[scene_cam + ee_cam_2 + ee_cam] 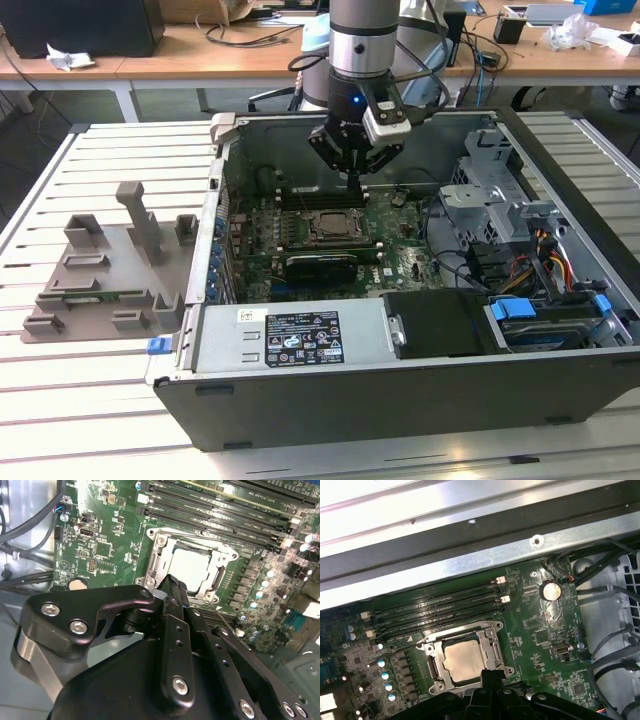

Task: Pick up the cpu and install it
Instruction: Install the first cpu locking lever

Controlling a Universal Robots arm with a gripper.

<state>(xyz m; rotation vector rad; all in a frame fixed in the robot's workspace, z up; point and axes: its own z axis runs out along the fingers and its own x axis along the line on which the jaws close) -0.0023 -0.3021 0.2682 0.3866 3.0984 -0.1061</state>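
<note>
Pale slatted metal table (pixel 100 150) in front; wooden desks (pixel 180 50) cluttered with cables behind.

I see a silver cpu (pixel 464 661) on a green board (pixel 540 630), black gripper (pixel 172 592), grey tray (pixel 100 275), blue latch (pixel 512 308).

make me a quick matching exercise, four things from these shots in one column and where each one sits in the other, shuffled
Things:
1. cpu
2. claw
3. grey fixture tray
4. coin battery

Places:
A. on the slatted table, at the exterior view's left of the computer case
B. in the socket frame on the motherboard
C. on the green motherboard, apart from the socket
D. above the motherboard, inside the open case

Pairs: 1-B, 2-D, 3-A, 4-C
</note>
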